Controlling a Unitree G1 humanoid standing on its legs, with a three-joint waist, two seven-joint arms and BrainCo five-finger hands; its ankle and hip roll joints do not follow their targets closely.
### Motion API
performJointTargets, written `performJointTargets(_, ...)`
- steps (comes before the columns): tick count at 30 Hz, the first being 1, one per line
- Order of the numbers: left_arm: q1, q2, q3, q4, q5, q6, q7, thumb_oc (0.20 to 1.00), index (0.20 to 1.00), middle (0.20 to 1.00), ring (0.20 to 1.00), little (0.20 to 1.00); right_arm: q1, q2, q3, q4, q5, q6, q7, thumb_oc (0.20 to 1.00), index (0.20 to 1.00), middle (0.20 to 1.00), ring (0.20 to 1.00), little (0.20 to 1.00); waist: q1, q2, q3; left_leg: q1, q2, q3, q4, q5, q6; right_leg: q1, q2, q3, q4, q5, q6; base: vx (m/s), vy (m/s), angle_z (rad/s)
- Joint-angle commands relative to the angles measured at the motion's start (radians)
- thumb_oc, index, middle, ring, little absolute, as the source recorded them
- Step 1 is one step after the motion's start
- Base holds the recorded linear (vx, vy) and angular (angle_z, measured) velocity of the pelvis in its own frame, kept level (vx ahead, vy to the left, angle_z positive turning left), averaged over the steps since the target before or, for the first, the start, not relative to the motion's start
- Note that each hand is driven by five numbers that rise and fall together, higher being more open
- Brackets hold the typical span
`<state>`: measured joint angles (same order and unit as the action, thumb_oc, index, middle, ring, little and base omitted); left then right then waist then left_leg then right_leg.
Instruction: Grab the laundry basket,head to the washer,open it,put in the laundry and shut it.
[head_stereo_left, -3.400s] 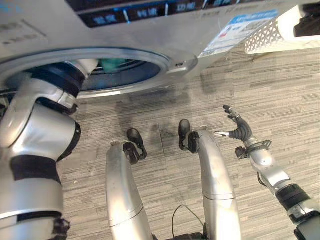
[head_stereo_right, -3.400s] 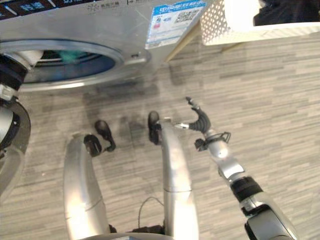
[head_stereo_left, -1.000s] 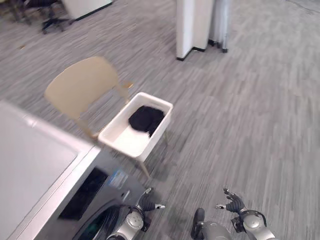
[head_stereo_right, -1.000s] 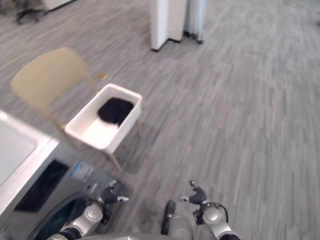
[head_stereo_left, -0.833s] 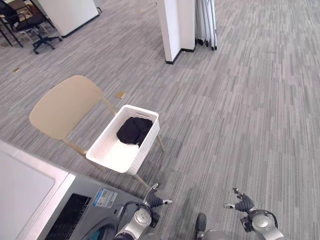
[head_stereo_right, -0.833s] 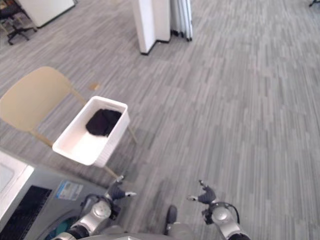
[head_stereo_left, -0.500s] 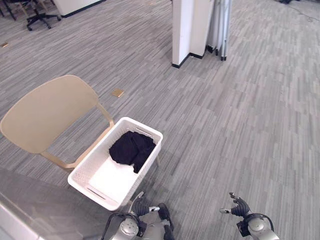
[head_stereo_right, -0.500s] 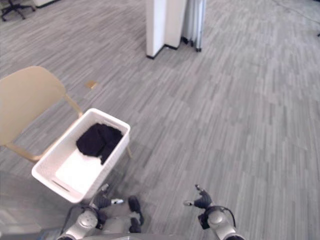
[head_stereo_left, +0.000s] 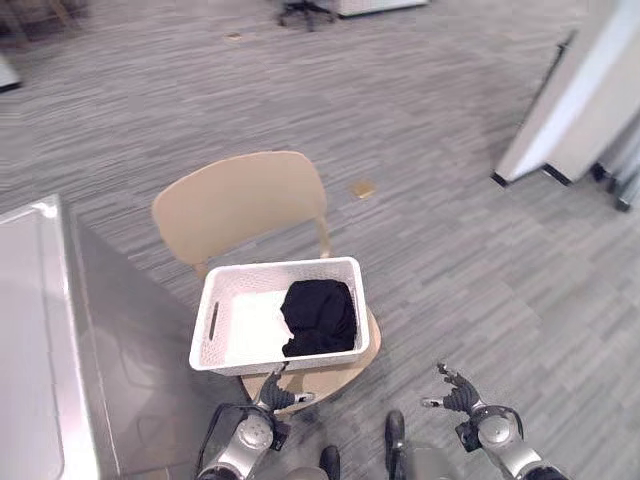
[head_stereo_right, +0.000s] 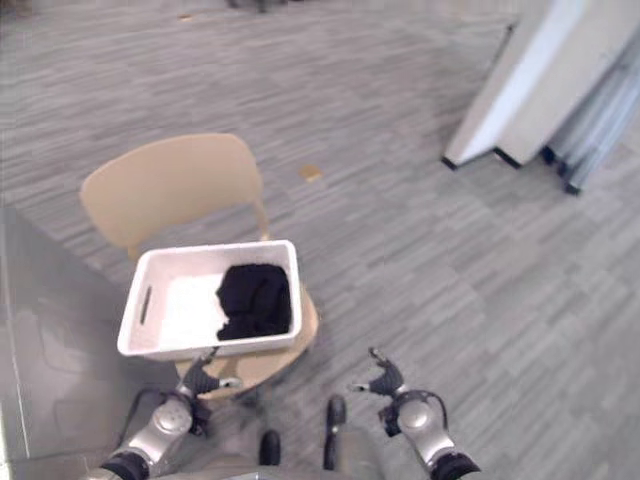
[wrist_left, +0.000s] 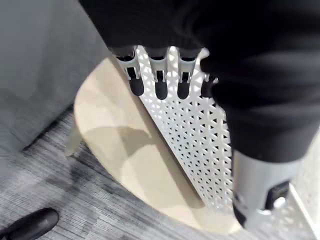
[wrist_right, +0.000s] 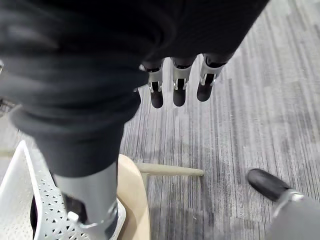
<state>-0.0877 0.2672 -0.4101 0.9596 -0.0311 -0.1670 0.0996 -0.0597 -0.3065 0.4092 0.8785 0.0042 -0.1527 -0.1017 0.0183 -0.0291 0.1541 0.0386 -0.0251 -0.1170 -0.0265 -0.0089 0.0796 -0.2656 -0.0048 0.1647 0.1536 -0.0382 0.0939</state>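
Basket (head_stereo_left: 230, 345), white with perforated walls, sits on a tan chair (head_stereo_left: 240, 205) beside the washer (head_stereo_left: 60, 340), holding dark clothes (head_stereo_left: 320, 318). Left hand (head_stereo_left: 272, 397) hovers near its front wall, fingers relaxed; right hand (head_stereo_left: 452, 397) over the floor to the right, empty.

Office-type premises: grey striped carpet tiles (head_stereo_left: 450, 230) throughout, white partition panels (head_stereo_left: 580, 100), a wheeled office chair base (head_stereo_left: 305, 10), plus a washing machine (head_stereo_left: 40, 340).

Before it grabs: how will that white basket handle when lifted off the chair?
Likely light: the white basket holds one dark garment. Perforated walls look stiff. Load sits at one end, so it may tip slightly. It could slide on the smooth chair.
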Motion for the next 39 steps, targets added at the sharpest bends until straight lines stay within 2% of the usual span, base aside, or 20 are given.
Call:
performJointTargets(1, 0.0, -0.006, -0.007, -0.024, -0.027, -0.043, 0.008, 1.0, 1.0, 1.0, 1.0, 1.0, 0.014, -0.044, -0.007, -0.038, 0.022, -0.017, 0.007, 1.0, 1.0, 1.0, 1.0, 1.0, -0.003, -0.029, -0.012, -0.109, -0.043, 0.077, 0.069, -0.04, -0.067, 0.17, -0.02, -0.126, -0.048, -0.05, 0.018, 0.02, -0.124, 2.29)
performJointTargets(2, 0.005, -0.004, -0.004, -0.023, -0.03, -0.039, 0.01, 1.0, 1.0, 1.0, 1.0, 1.0, 0.01, -0.047, -0.004, -0.035, 0.022, -0.021, 0.004, 1.0, 1.0, 1.0, 1.0, 1.0, 0.003, -0.029, -0.019, -0.118, -0.041, 0.068, 0.074, -0.036, -0.075, 0.181, -0.015, -0.13, -0.066, -0.046, 0.011, 0.09, -0.183, 1.4)
performJointTargets(3, 0.023, -0.001, 0.011, -0.037, -0.057, -0.039, 0.0, 1.0, 1.0, 1.0, 1.0, 1.0, 0.011, -0.05, -0.004, -0.045, 0.02, -0.018, 0.007, 1.0, 1.0, 1.0, 1.0, 1.0, 0.008, -0.028, -0.027, -0.121, -0.04, 0.055, 0.068, -0.031, -0.083, 0.204, -0.018, -0.163, -0.103, -0.039, 0.007, 0.09, -0.126, 0.75)
performJointTargets(4, 0.023, -0.001, 0.011, -0.037, -0.057, -0.039, 0.0, 1.0, 1.0, 1.0, 1.0, 1.0, 0.011, -0.05, -0.004, -0.045, 0.02, -0.018, 0.007, 1.0, 1.0, 1.0, 1.0, 1.0, 0.006, -0.028, -0.026, -0.12, -0.04, 0.053, 0.069, -0.031, -0.083, 0.206, -0.018, -0.165, -0.104, -0.039, 0.007, 0.06, -0.115, 0.48)
performJointTargets(5, 0.025, 0.004, 0.019, -0.034, -0.058, -0.035, -0.001, 1.0, 1.0, 1.0, 1.0, 1.0, 0.009, -0.057, -0.003, -0.076, 0.01, -0.02, 0.005, 1.0, 1.0, 1.0, 1.0, 1.0, 0.014, -0.029, -0.019, -0.13, -0.038, 0.049, 0.071, -0.022, -0.093, 0.219, -0.022, -0.205, -0.117, -0.041, -0.001, 0.0, -0.057, 0.65)
performJointTargets(7, 0.025, 0.007, 0.022, -0.034, -0.056, -0.032, -0.003, 1.0, 1.0, 1.0, 1.0, 1.0, 0.008, -0.065, -0.002, -0.104, -0.002, -0.024, 0.0, 1.0, 1.0, 1.0, 1.0, 1.0, 0.015, -0.032, -0.018, -0.135, -0.037, 0.05, 0.07, -0.019, -0.096, 0.228, -0.024, -0.23, -0.126, -0.042, -0.002, 0.0, -0.059, 0.59)
performJointTargets(9, 0.022, 0.015, 0.028, -0.048, -0.057, -0.029, 0.004, 1.0, 1.0, 1.0, 1.0, 1.0, -0.002, -0.094, 0.006, -0.176, -0.041, -0.026, -0.015, 1.0, 1.0, 1.0, 1.0, 1.0, 0.01, -0.039, 0.001, -0.159, -0.024, 0.099, 0.086, -0.015, -0.099, 0.244, -0.04, -0.286, -0.137, -0.047, -0.001, -0.01, -0.016, 0.74)
performJointTargets(10, 0.032, 0.024, 0.044, -0.081, -0.057, -0.028, 0.005, 1.0, 1.0, 1.0, 1.0, 1.0, -0.014, -0.123, 0.01, -0.252, -0.09, -0.028, -0.027, 1.0, 1.0, 1.0, 1.0, 1.0, -0.003, -0.039, 0.004, -0.166, 0.014, 0.22, 0.073, -0.012, -0.092, 0.244, -0.048, -0.333, -0.141, -0.052, 0.004, 0.0, 0.02, 0.96)
performJointTargets(11, 0.032, 0.024, 0.045, -0.082, -0.057, -0.028, 0.005, 1.0, 1.0, 1.0, 1.0, 1.0, -0.013, -0.123, 0.01, -0.253, -0.09, -0.027, -0.027, 1.0, 1.0, 1.0, 1.0, 1.0, -0.003, -0.039, 0.005, -0.165, 0.015, 0.221, 0.074, -0.013, -0.092, 0.244, -0.048, -0.332, -0.14, -0.052, 0.004, 0.06, 0.049, 1.34)
performJointTargets(12, 0.048, 0.036, 0.059, -0.1, -0.051, -0.027, 0.003, 1.0, 1.0, 1.0, 1.0, 1.0, -0.026, -0.154, 0.02, -0.33, -0.15, -0.028, -0.03, 1.0, 1.0, 1.0, 1.0, 1.0, -0.006, -0.04, 0.001, -0.16, 0.033, 0.281, 0.067, -0.014, -0.087, 0.246, -0.049, -0.361, -0.131, -0.06, 0.006, 0.05, 0.024, 1.04)
performJointTargets(14, 0.054, 0.04, 0.067, -0.096, -0.045, -0.027, 0.001, 1.0, 1.0, 1.0, 1.0, 1.0, -0.035, -0.167, 0.031, -0.36, -0.18, -0.032, -0.029, 1.0, 1.0, 1.0, 1.0, 1.0, -0.004, -0.042, -0.003, -0.159, 0.035, 0.288, 0.067, -0.015, -0.084, 0.246, -0.051, -0.371, -0.122, -0.066, 0.006, 0.12, 0.043, 0.5)
performJointTargets(16, 0.079, 0.056, 0.089, -0.091, -0.028, -0.028, -0.008, 1.0, 1.0, 1.0, 1.0, 1.0, -0.09, -0.208, 0.074, -0.436, -0.285, -0.037, -0.033, 1.0, 1.0, 1.0, 1.0, 1.0, 0.009, -0.051, -0.01, -0.147, 0.031, 0.291, 0.06, -0.024, -0.077, 0.25, -0.06, -0.39, -0.087, -0.094, 0.007, 0.2, 0.06, 0.02)
performJointTargets(20, 0.087, 0.073, 0.102, -0.093, -0.015, -0.033, -0.01, 1.0, 1.0, 1.0, 1.0, 1.0, -0.174, -0.232, 0.126, -0.454, -0.387, -0.034, -0.041, 1.0, 1.0, 1.0, 1.0, 1.0, 0.027, -0.06, -0.009, -0.149, 0.025, 0.291, 0.063, -0.031, -0.069, 0.236, -0.07, -0.401, -0.047, -0.104, 0.007, 0.11, 0.042, 0.22)
performJointTargets(23, 0.082, 0.084, 0.102, -0.092, -0.015, -0.04, -0.008, 1.0, 1.0, 1.0, 1.0, 1.0, -0.275, -0.218, 0.197, -0.384, -0.457, -0.026, -0.062, 1.0, 1.0, 1.0, 1.0, 1.0, 0.058, -0.065, -0.006, -0.154, 0.017, 0.284, 0.064, -0.034, -0.067, 0.223, -0.076, -0.411, -0.029, -0.108, 0.008, 0.09, 0.017, -0.05)
performJointTargets(24, 0.07, 0.09, 0.095, -0.088, -0.022, -0.043, -0.005, 1.0, 1.0, 1.0, 1.0, 1.0, -0.347, -0.196, 0.253, -0.297, -0.51, -0.007, -0.073, 1.0, 1.0, 1.0, 1.0, 1.0, 0.082, -0.066, 0.004, -0.164, 0.014, 0.274, 0.068, -0.036, -0.068, 0.215, -0.079, -0.421, -0.021, -0.115, 0.006, 0.07, -0.004, -0.02)
performJointTargets(30, 0.023, 0.094, 0.07, -0.075, -0.05, -0.058, 0.016, 1.0, 1.0, 1.0, 1.0, 1.0, -0.523, -0.14, 0.344, -0.076, -0.577, 0.033, -0.125, 1.0, 1.0, 1.0, 1.0, 1.0, 0.13, -0.053, 0.047, -0.236, 0.008, 0.237, 0.073, -0.008, -0.075, 0.152, -0.081, -0.441, -0.009, -0.105, -0.002, -0.03, -0.012, 0.23)
performJointTargets(34, -0.01, 0.095, 0.038, -0.06, -0.085, -0.069, 0.025, 1.0, 1.0, 1.0, 1.0, 1.0, -0.629, -0.103, 0.401, 0.133, -0.613, 0.076, -0.153, 1.0, 1.0, 1.0, 1.0, 1.0, 0.173, -0.027, 0.075, -0.291, 0.001, 0.198, 0.057, 0.033, -0.089, 0.102, -0.084, -0.469, 0.004, -0.105, -0.01, -0.06, -0.014, 0.28)
performJointTargets(35, -0.028, 0.093, 0.021, -0.061, -0.108, -0.075, 0.028, 1.0, 1.0, 1.0, 1.0, 1.0, -0.663, -0.095, 0.409, 0.233, -0.63, 0.102, -0.164, 1.0, 1.0, 1.0, 1.0, 1.0, 0.194, -0.01, 0.087, -0.317, -0.003, 0.175, 0.044, 0.054, -0.096, 0.079, -0.087, -0.489, 0.011, -0.105, -0.012, -0.05, -0.015, 0.49)
performJointTargets(36, -0.028, 0.093, 0.021, -0.061, -0.108, -0.075, 0.028, 1.0, 1.0, 1.0, 1.0, 1.0, -0.664, -0.094, 0.409, 0.234, -0.63, 0.102, -0.165, 1.0, 1.0, 1.0, 1.0, 1.0, 0.194, -0.01, 0.086, -0.317, -0.004, 0.175, 0.044, 0.055, -0.096, 0.078, -0.087, -0.489, 0.012, -0.106, -0.012, -0.07, -0.009, 0.42)
performJointTargets(39, -0.05, 0.086, -0.017, -0.08, -0.128, -0.077, 0.027, 1.0, 1.0, 1.0, 1.0, 1.0, -0.683, -0.105, 0.404, 0.359, -0.65, 0.142, -0.171, 1.0, 1.0, 1.0, 1.0, 1.0, 0.225, 0.029, 0.108, -0.354, -0.013, 0.141, 0.04, 0.077, -0.102, 0.047, -0.094, -0.524, 0.031, -0.109, -0.017, -0.05, 0.002, 0.27)
